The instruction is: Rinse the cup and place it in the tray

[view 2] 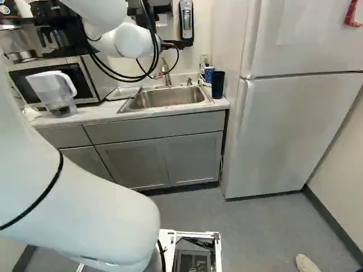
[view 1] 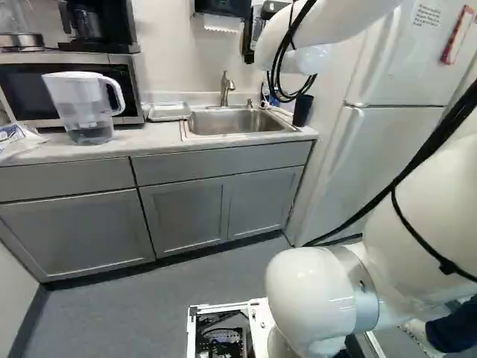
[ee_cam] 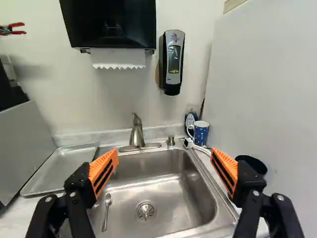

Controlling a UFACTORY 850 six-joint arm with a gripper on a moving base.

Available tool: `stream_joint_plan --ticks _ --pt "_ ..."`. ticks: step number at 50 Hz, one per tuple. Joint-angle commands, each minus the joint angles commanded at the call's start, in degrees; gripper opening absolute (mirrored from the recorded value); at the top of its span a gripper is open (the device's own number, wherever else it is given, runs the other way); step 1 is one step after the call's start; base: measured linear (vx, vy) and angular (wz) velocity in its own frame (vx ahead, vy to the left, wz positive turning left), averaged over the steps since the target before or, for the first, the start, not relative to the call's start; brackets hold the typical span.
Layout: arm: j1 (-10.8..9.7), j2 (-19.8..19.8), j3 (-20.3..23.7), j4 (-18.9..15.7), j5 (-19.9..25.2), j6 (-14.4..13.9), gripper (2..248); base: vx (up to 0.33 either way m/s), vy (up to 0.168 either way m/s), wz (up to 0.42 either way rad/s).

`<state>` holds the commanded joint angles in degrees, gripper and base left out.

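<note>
Approach stage, judged: tool (ee_cam: 164, 152) found wide and empty, facing the sink (ee_cam: 153, 163); blue cup (ee_cam: 201, 133) and black cup (ee_cam: 255, 163) stand beside the basin, next move requiring alignment on whichever is intended.

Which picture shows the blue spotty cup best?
The wrist view: there the blue cup looks biggest and its spots show, behind the sink's corner. The right base view shows it small, by the black cup. In the left base view, I can't pick it out for sure.
</note>
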<state>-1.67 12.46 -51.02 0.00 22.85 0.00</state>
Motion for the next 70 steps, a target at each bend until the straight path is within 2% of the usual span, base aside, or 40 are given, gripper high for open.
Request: stream_joint_plan --ticks 50,70 --pt "0.0 0.0 0.0 0.0 0.0 0.0 247 0.16 0.0 -0.02" --pt "0.0 0.0 0.0 0.0 0.0 0.0 247 0.056 0.0 -0.012"
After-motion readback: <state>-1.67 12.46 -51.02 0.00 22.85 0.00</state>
